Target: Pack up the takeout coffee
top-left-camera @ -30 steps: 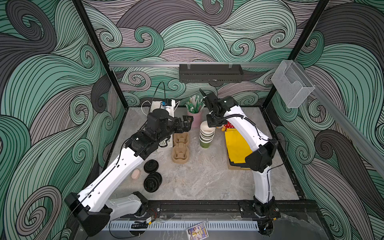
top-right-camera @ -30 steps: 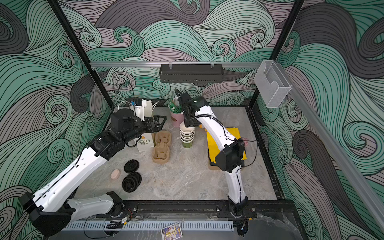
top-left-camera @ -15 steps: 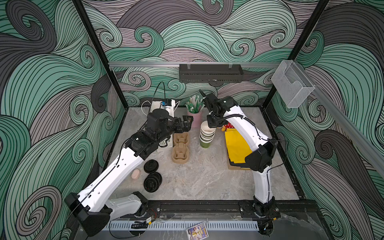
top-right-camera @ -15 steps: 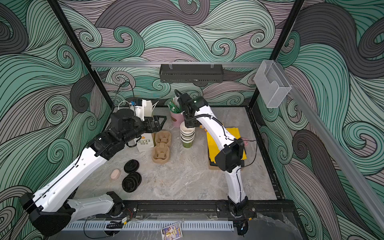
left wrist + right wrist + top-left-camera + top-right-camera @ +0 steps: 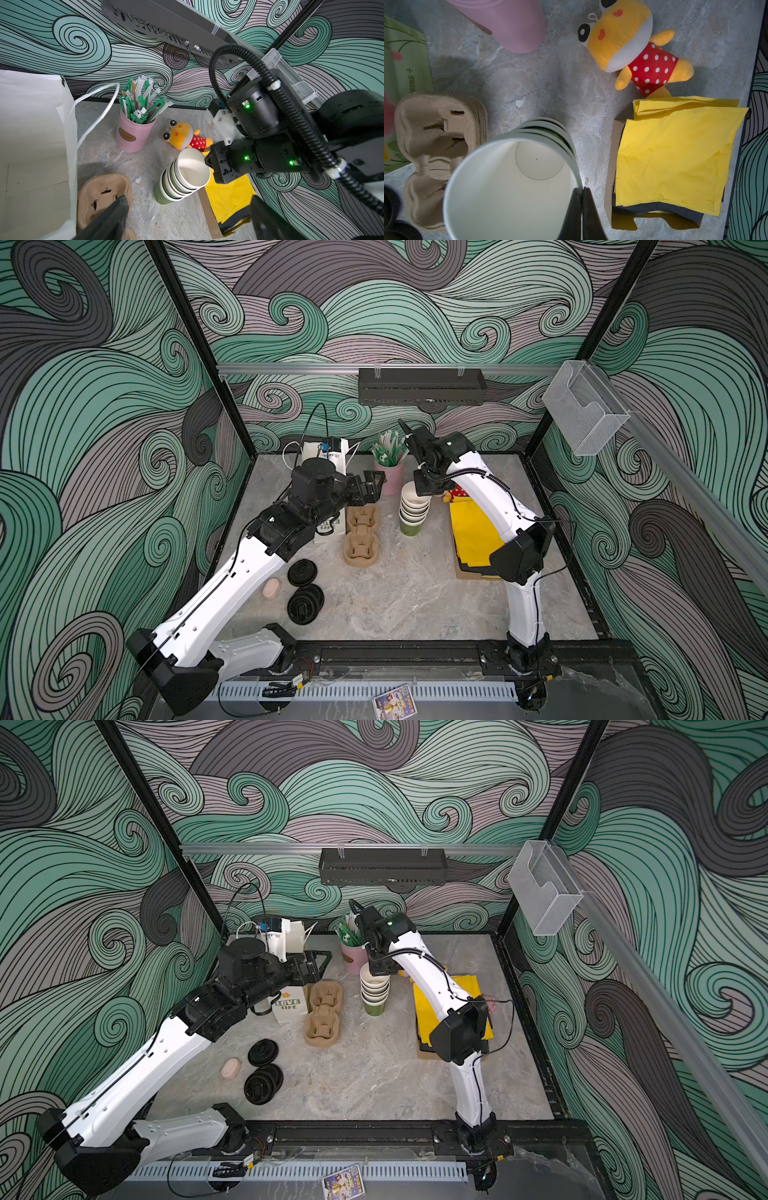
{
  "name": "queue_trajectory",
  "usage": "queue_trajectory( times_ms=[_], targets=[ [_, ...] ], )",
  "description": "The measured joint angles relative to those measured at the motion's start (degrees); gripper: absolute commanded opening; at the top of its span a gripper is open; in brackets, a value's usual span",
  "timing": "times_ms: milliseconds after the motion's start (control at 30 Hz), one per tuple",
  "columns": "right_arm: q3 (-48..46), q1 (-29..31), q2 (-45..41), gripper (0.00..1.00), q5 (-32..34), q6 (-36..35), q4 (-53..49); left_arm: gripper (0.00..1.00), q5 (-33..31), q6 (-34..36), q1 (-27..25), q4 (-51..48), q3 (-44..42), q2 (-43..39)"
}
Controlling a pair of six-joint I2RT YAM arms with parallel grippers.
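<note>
The takeout coffee is out of view. A stack of lidless paper cups [image 5: 413, 510] [image 5: 375, 990] stands mid-table, green outside and white inside. My right gripper [image 5: 581, 204] [image 5: 424, 498] is shut on the rim of the stack's top cup [image 5: 512, 187] [image 5: 192, 168], one finger inside the wall and one outside. My left gripper [image 5: 372, 485] [image 5: 187, 218] hangs open and empty above the pulp carriers, to the left of the cup stack; its dark fingers [image 5: 116, 214] stand wide apart.
Stacked pulp cup carriers [image 5: 360, 537] lie beside a white paper bag [image 5: 291, 1002]. A pink tin of wrapped straws [image 5: 388, 472] and a plush toy [image 5: 633, 52] are at the back. Loose black lids [image 5: 305, 593] lie front left, and a yellow cloth on cardboard [image 5: 473, 535] at right.
</note>
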Motion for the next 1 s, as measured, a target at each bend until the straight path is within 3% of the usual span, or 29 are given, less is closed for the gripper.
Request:
queue_trajectory(
  times_ms=[367,1000],
  targets=[
    [2.99,0.0,0.02,0.0,-1.55,0.39,-0.94,0.93,-0.22,0.0,0.0,-0.02,-0.07,0.0],
    [0.07,-0.5,-3.89,0.0,-3.04,3.52,-0.96,0.93,1.62,0.0,0.0,-0.44,-0.11,2.19]
  ],
)
